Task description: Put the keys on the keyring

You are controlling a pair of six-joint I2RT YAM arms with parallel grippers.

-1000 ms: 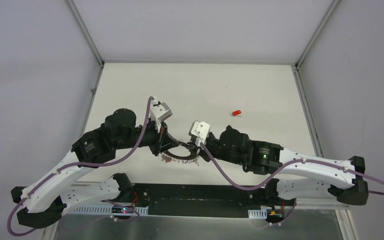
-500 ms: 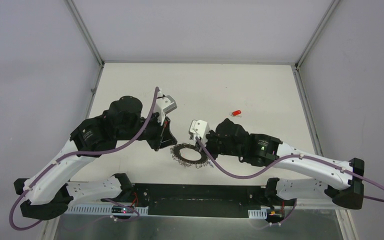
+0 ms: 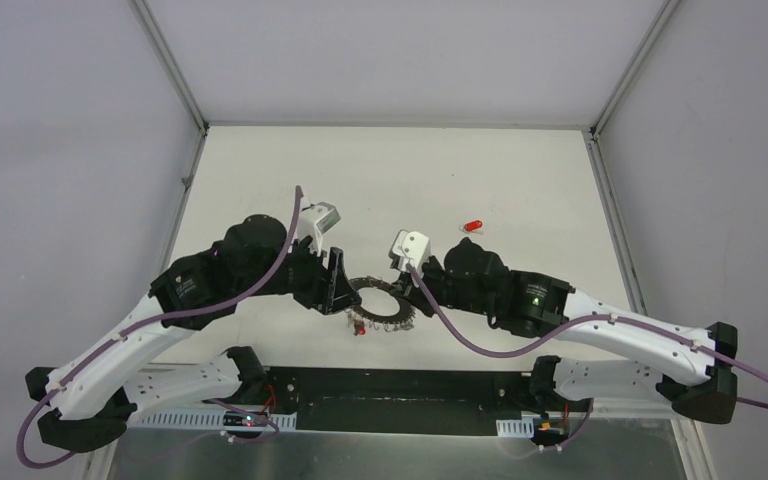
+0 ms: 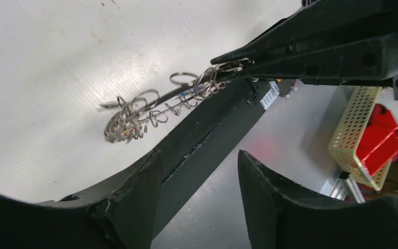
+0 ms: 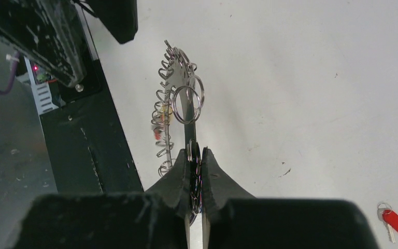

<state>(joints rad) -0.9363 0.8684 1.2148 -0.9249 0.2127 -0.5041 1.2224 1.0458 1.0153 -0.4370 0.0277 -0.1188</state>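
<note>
The keyring (image 3: pixel 381 305) is a grey metal ring rimmed with small wire loops, held well above the white table. My right gripper (image 3: pixel 407 290) is shut on its right rim. In the right wrist view the keyring (image 5: pixel 184 104) stands edge-on, its rim pinched in the right gripper (image 5: pixel 195 155). A red tag (image 3: pixel 360 328) hangs at the ring's near rim. One red-tagged key (image 3: pixel 473 226) lies loose on the table further back, also showing as the key (image 5: pixel 394 223). My left gripper (image 3: pixel 340 287) is open just left of the ring, holding nothing. A bit of a blue key shows behind the ring's loops.
The black base rail (image 3: pixel 380 385) runs along the near table edge, well under the ring. A yellow perforated box (image 4: pixel 363 135) holding something red sits off the table in the left wrist view. Enclosure walls border the table on both sides.
My left gripper has opened and let go of the ring, swinging away and then back beside it. The right gripper has carried the ring slightly right, and a red tag now hangs from it.
</note>
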